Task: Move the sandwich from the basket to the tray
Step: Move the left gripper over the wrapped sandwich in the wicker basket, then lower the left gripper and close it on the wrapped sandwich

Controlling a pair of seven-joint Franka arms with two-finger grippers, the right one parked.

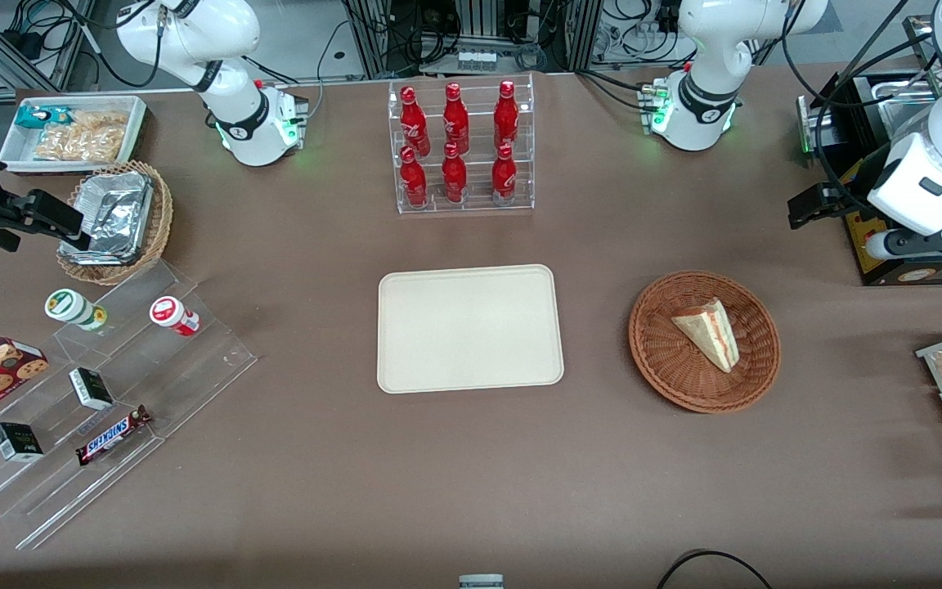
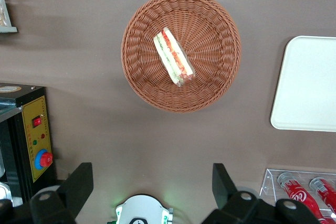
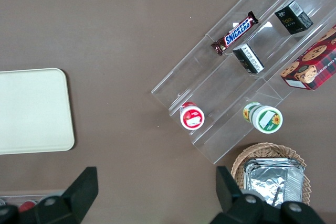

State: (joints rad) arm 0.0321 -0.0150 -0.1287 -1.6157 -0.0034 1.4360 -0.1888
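Sandwich (image 1: pixel 710 333) lies in basket (image 1: pixel 659 360); tool (image 2: pixel 149 184) hangs open, raised near counter's edge. Risk: soft wedge may crush or slip before reaching tray (image 1: pixel 469 327).

Brown table (image 1: pixel 316 458): tray (image 1: pixel 469 329), basket (image 1: pixel 704 340).

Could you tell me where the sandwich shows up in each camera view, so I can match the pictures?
Front view: the sandwich lies in the basket, toward the working arm's end of the table from the tray.
Left wrist view: the sandwich lies in the basket, with the open gripper well clear of it.
Right wrist view: not in it.
Shared landmark: the tray, seen in all three views.
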